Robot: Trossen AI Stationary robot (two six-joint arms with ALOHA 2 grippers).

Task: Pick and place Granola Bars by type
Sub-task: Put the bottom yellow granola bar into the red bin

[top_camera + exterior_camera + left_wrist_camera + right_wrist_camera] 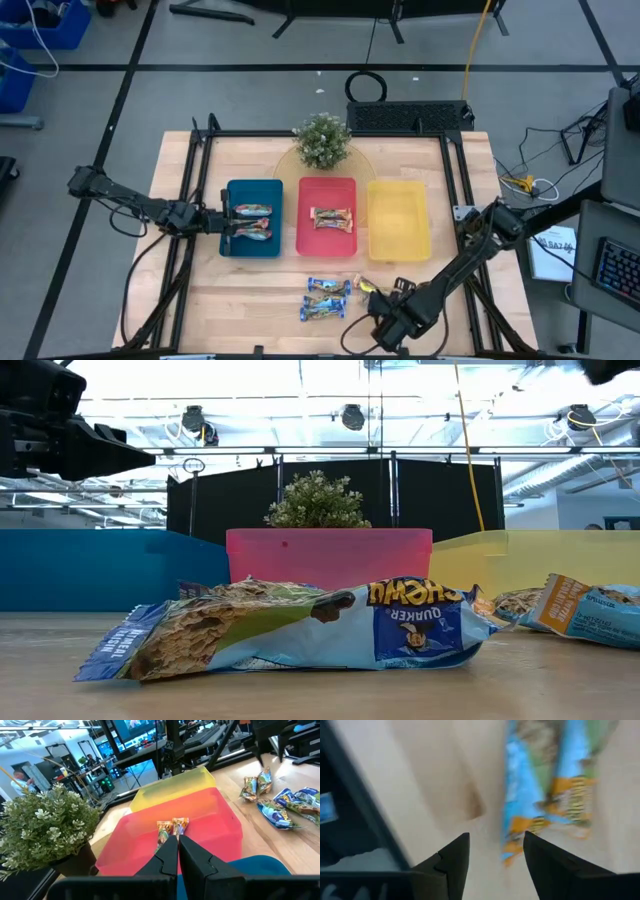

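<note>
Lying on the bare wooden table [200, 300] in front of the trays are three blue-white foil-wrapped granola bars [327, 298], clustered together, with two tan-gold foil-wrapped bars [368, 285] just beside them. The low view is showing what the overhead one cannot: the nearest blue-white wrapper [300, 628] is crumpled, with its printing facing the lens upside down, and it is blocking most of the table behind it. Three greenish-red foil-wrapped bars [250, 221] are sitting in the rectangular blue plastic tray [236, 248], and two more tan-gold bars [332, 217] are resting side by side in the rectangular red plastic tray [310, 245]; the rectangular yellow plastic tray [400, 245] is holding none. The left gripper [222, 222] is reaching over the blue tray beside the greenish-red bars, and its wrist camera is showing its fingers [165, 860] pressed together with nothing between them. The right gripper [388, 300] is hovering low at the front of the table near the loose bars, its fingers [455, 857] spread apart and empty above two blue-white wrappers [545, 790]. A small green potted plant [322, 139] is standing behind the red tray.
</note>
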